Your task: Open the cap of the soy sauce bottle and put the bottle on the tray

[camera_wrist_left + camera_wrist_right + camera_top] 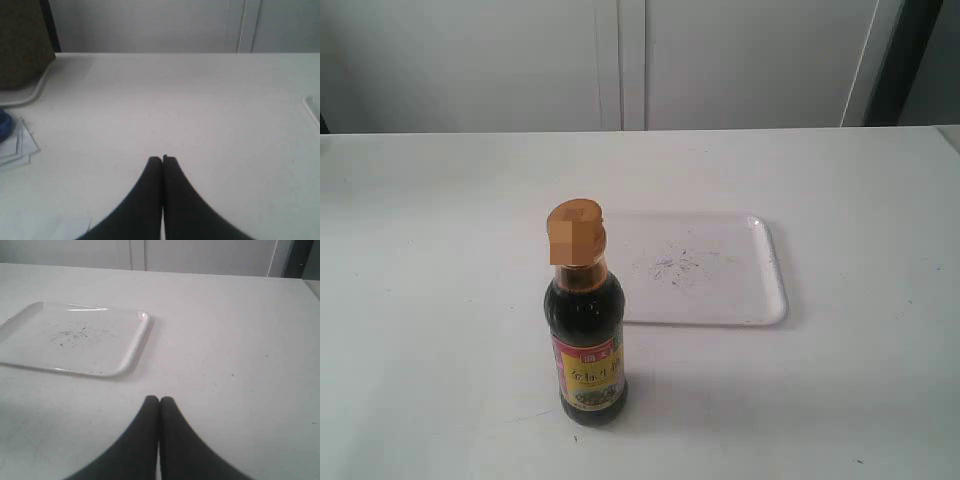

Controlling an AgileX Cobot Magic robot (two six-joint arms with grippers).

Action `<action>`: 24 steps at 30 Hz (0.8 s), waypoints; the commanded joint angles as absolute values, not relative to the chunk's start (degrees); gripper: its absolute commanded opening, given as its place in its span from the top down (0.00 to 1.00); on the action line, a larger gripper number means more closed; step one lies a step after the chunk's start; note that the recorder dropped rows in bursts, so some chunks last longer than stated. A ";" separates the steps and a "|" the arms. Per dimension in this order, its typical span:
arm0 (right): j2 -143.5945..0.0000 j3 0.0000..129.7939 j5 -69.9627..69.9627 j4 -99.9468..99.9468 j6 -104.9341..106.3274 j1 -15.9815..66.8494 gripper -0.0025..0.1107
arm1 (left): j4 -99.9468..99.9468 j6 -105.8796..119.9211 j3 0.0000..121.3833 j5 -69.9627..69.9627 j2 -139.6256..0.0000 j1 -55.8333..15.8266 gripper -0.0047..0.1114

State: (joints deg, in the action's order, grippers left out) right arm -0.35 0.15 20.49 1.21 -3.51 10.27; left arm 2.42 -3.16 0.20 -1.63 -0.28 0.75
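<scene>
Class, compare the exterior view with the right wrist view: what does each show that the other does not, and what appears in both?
Only the exterior view: the soy sauce bottle, upright on the table, off the tray, with its orange-gold cap. Only the right wrist view: the right gripper, its black jaws pressed together over the table. Both: the white tray, with nothing on it and scuff marks at its centre, the white table, and the pale wall panels behind.

Bottle (584,320) dark brown (label (588,375) red-yellow); cap (575,232) orange; tray (745,292) white.
</scene>
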 commanded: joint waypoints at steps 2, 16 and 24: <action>0.00 0.00 20.11 1.34 -3.70 10.27 0.98 | 3.31 -5.64 0.00 10.00 0.00 0.99 0.96; 0.00 0.00 20.11 1.34 -3.70 10.27 0.98 | -23.46 -35.05 7.12 29.40 -7.99 0.99 0.96; 0.00 0.00 20.11 1.34 -3.70 10.27 0.98 | -46.61 -49.27 14.59 43.69 -27.01 0.99 0.96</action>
